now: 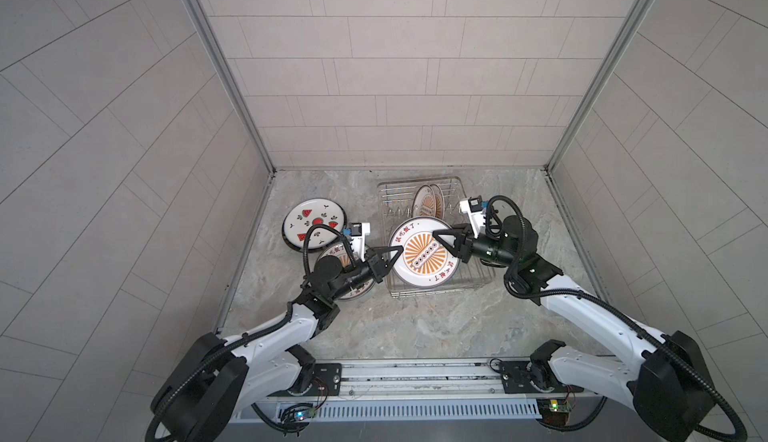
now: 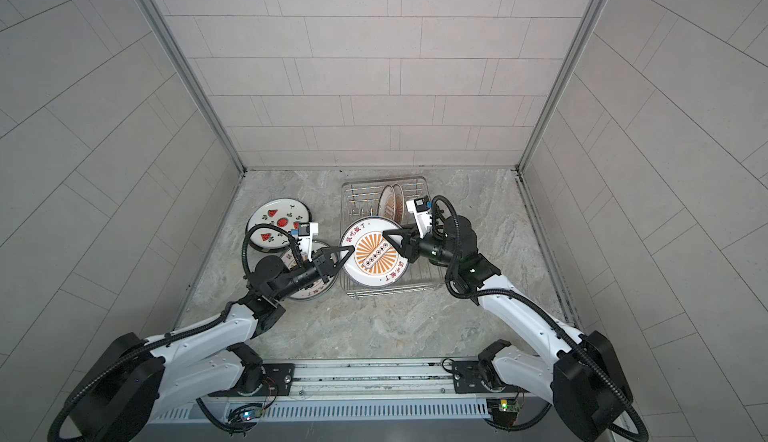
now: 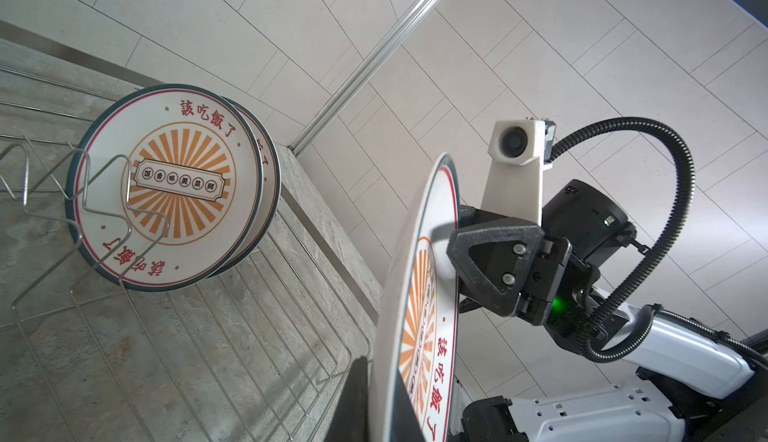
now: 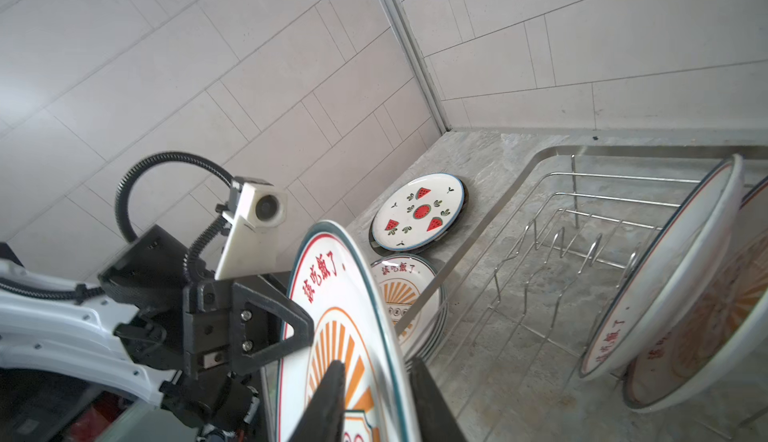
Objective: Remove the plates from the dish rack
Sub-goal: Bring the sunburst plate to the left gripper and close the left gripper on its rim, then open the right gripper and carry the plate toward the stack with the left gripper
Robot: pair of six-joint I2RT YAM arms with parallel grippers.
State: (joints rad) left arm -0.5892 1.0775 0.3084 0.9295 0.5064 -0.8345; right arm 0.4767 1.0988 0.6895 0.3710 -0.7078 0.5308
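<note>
- Far left on the grey stone counter (image 1: 415, 328), one round white plate with watermelon slices (image 1: 313, 222) lies flat on a darker plate (image 4: 415, 249). Just beside it is a stack of white orange-sunburst plates (image 4: 401, 294), too overlapped to count.
- The left gripper (image 1: 395, 253) is pinched tight on the left rim of one white sunburst plate with red characters (image 1: 424, 257), held over the rack's near end.
- The right gripper (image 1: 436, 234) straddles the opposite rim, jaws parted and looking slack. I'd have it back straight off, dragging nothing, before the left carries the plate to the stack.
- In the one silver wire dish rack (image 1: 482, 274), two sunburst plates (image 1: 428, 205) lean together at the back.
</note>
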